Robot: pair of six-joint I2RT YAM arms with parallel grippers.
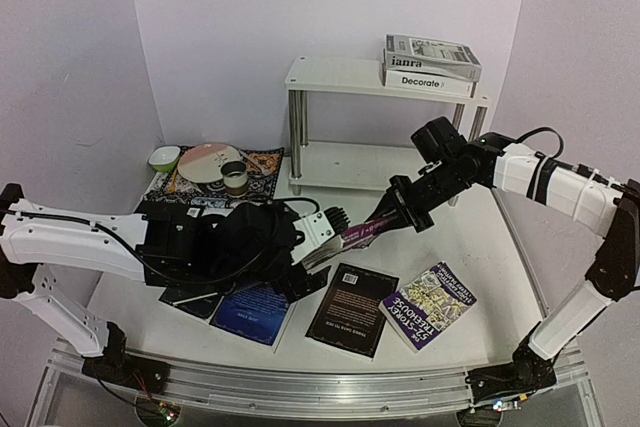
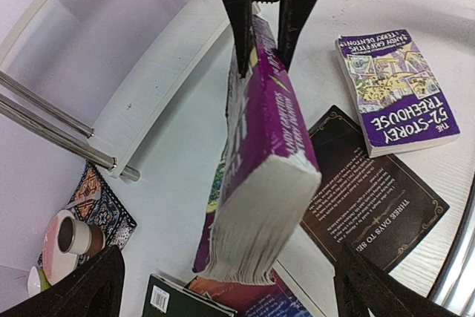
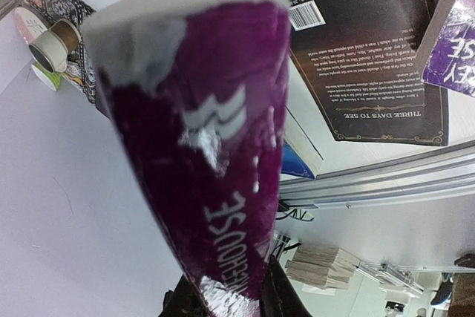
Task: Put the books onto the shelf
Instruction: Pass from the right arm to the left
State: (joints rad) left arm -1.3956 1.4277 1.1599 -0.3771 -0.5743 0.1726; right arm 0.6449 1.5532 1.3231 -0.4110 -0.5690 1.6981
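Purple paperback (image 3: 215, 146), blurred spine lettering perhaps "TREEHOUSE", tight in right pincer (image 2: 263, 64); left pincer (image 2: 230, 283) wide open and empty.

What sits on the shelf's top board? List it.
On the shelf, at the top board's right end, two stacked books: janra lying on Decorate. Anything behind the stack is covered.

Shelf (image 1: 330, 74) sat top centre, janra book (image 1: 432, 52) stacked on Decorate book (image 1: 428, 82) at its right end, placemat (image 1: 265, 162) off left.

A patterned placemat (image 1: 262, 162) carries a pink plate (image 1: 205, 160). A cup (image 1: 235, 178) sits at the plate's four o'clock, a green bowl (image 1: 165, 158) at nine.
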